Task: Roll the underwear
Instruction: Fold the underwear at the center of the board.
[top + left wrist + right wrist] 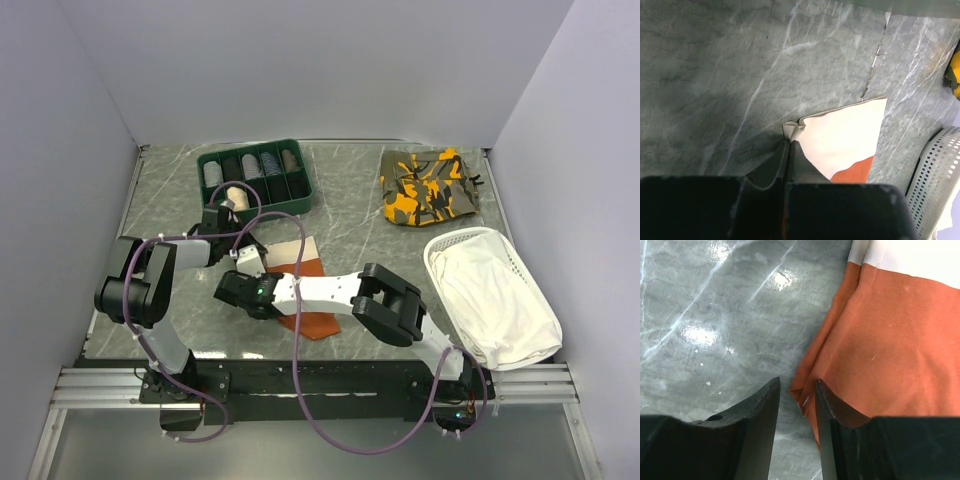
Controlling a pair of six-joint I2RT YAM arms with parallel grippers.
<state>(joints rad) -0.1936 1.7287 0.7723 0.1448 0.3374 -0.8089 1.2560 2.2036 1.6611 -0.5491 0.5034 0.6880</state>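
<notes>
The underwear [309, 257] lies flat on the grey marble table, rust-orange with a cream waistband panel [842, 132]. My left gripper [788, 143] is shut on the far-left corner of that cream panel; from above it [250, 262] sits at the garment's far-left edge. My right gripper [797, 385] is open. Its jaws straddle a folded corner of the orange edge [807, 390] without clamping it, and one finger [832, 402] rests over the orange cloth [890, 340]. The right wrist [245, 292] covers the garment's near-left part in the top view.
A green tray [307, 192] holding several rolled items stands at the back. An orange-and-olive camouflage garment [430, 185] lies back right. A white perforated basket [437, 250] with a large white cloth sits at the right; its wall [935, 185] shows in the left wrist view.
</notes>
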